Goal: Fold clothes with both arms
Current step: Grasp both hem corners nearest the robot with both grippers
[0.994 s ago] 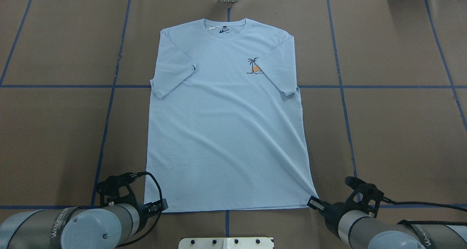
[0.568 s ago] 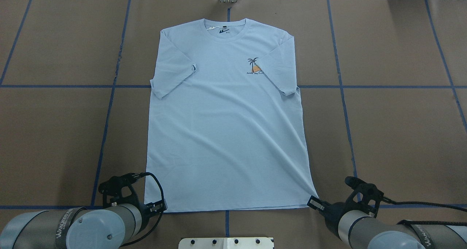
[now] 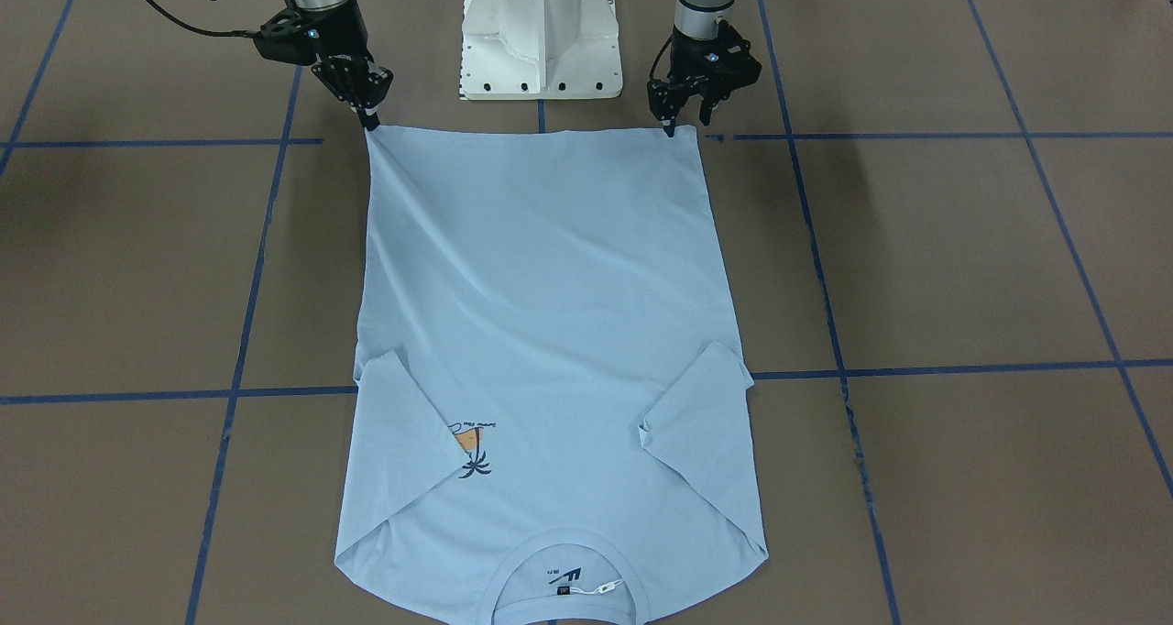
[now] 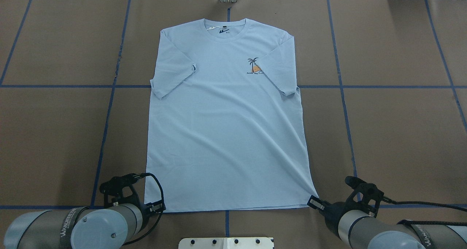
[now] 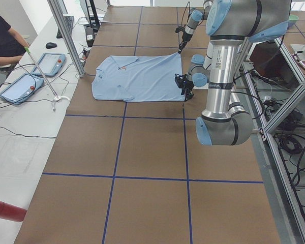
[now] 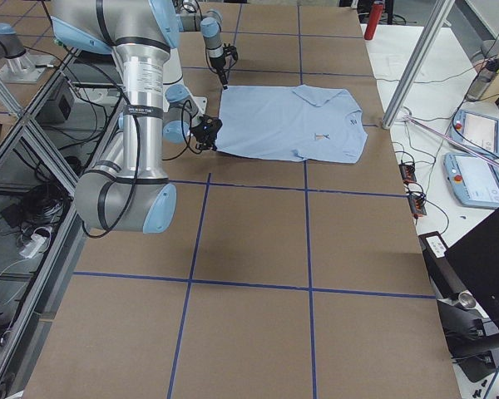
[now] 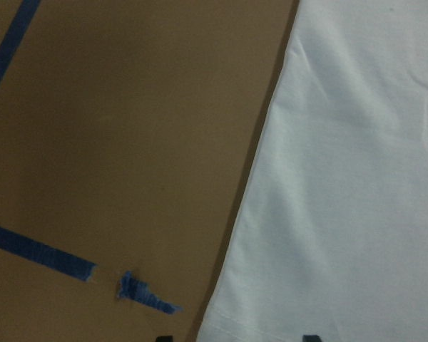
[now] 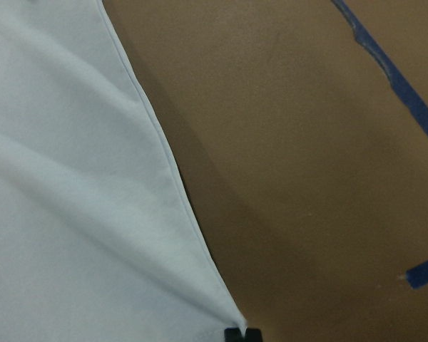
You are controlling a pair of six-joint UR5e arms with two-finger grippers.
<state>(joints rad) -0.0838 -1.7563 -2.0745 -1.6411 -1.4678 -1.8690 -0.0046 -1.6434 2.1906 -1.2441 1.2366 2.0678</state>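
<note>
Barely: left gripper shifted slightly at T-shirt hem; right gripper unmoved.

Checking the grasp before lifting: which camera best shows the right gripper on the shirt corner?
The right wrist camera: the shirt corner tapers straight into the closed right gripper. The front-facing view shows creases running to it; overhead and side views show it small.

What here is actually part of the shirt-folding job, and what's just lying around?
Part of the job: the T-shirt; the left end effector, open at one hem corner; the right end effector, shut on the other corner.

Just lying about, beside the table: tablets, a computer mouse, a red cylinder.
</note>
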